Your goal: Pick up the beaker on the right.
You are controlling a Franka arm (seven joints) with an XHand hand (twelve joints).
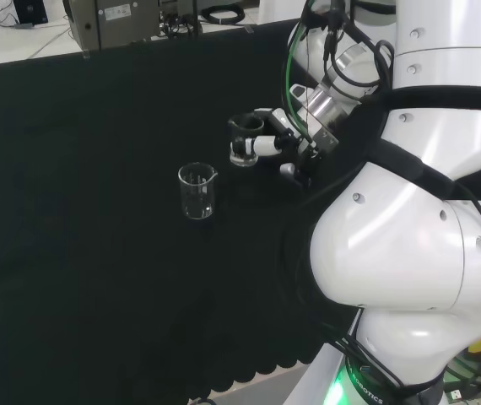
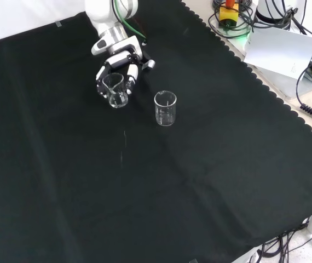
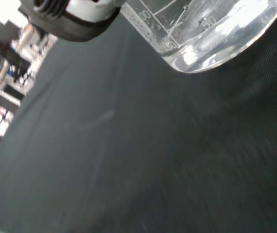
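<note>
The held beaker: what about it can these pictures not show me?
- Head view: the hand covers most of the held beaker.
- Wrist view: its upper part is cut off by the edge.
- Front view: lifted or resting on the cloth, unclear.

Clear glass beaker (image 2: 116,92) upright, tilted slightly, inside curled fingers; wrist view shows its base off the cloth.

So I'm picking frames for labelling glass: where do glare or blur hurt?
Wrist view: the held beaker carries bright glare on its base, and the hand is blurred. Head view: the free beaker is faint against the black cloth. Front view: both rims read clearly.
</note>
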